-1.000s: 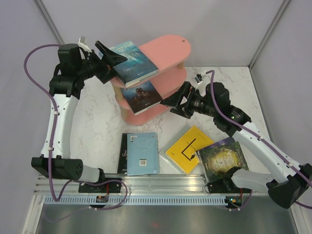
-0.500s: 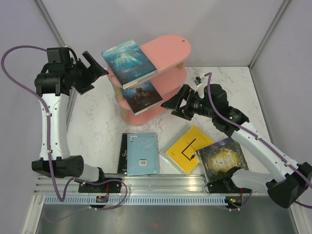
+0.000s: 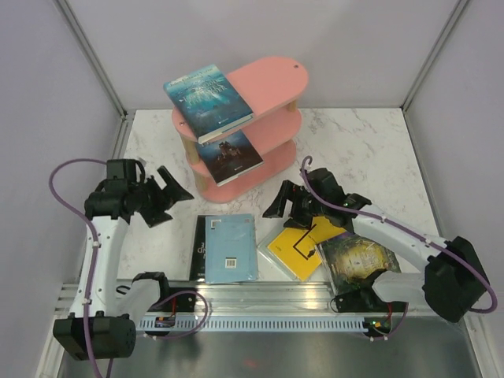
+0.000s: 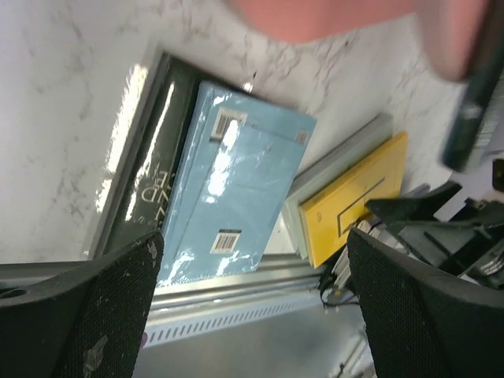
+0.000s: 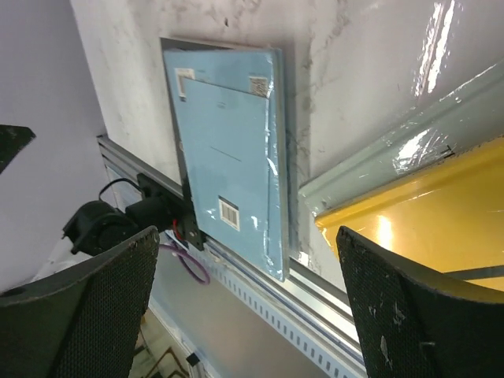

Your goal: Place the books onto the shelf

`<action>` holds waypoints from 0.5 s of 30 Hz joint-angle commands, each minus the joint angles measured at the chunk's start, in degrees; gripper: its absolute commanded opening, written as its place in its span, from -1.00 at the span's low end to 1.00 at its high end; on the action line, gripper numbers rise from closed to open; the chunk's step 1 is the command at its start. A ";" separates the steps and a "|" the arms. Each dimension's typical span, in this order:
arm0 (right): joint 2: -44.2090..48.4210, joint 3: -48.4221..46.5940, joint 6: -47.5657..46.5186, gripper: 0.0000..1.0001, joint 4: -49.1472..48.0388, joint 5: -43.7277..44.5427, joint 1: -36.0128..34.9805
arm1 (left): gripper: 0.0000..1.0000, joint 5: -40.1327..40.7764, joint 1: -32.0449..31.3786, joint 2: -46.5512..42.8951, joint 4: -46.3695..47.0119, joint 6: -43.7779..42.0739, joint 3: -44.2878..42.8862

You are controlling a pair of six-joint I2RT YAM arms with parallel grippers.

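Two of the six books were already on the shelf [image 3: 277,77], which stood beyond both pairs of jaws and roughly between them: the teal-blue book [image 3: 208,100] lay on the top board, overhanging its near end, and the dark castle book [image 3: 229,156] lay on the middle board under it. The other four lay on the table [image 3: 370,150], not yet shelved, so I judged the job about a third done. The left gripper [image 3: 175,200] hung low with its jaws spread wide, holding and touching nothing. In its wrist view the pale blue book [image 4: 236,201] lay ahead, framed between the two fingers, stacked on the black book [image 4: 135,183], whose edge showed on the side nearer the left finger. The right gripper [image 3: 283,211] was spread just as wide and was likewise empty. The yellow book [image 3: 304,239] sat just beside and below its jaws, resting on a pale grey cover whose nature I could not make out. The green-gold book [image 3: 358,260] lay behind those jaws, partly under the right forearm. From the right wrist the pale blue book again appeared ahead between the fingers, with the yellow one off toward the right finger. Either hand seemed placed to begin the next pick.
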State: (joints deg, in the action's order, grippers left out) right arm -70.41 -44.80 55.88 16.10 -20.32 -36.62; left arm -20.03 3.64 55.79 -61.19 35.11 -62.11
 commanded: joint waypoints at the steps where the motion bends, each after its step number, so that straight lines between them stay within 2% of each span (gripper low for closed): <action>1: -3.32 1.81 0.46 0.92 -8.08 -1.57 -1.52 | 0.98 -13.62 -1.09 -2.09 9.50 -0.22 11.28; 9: -15.27 0.59 -0.06 0.86 -15.48 -2.98 -5.03 | 0.97 -19.16 -2.14 -3.58 19.86 1.18 29.12; 11: -17.81 -0.11 -0.68 0.85 -15.66 -2.54 -5.65 | 0.96 -19.96 -2.58 -2.71 20.75 2.68 29.50; 15: -21.25 -0.64 -1.03 0.83 -17.23 -2.27 -7.14 | 0.97 -16.19 -4.85 -0.08 21.11 4.00 29.15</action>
State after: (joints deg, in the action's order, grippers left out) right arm -89.78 -43.66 56.12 2.37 -22.74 -42.78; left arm -35.24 0.40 54.15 -44.56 36.67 -32.38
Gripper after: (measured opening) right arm 0.919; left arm 0.983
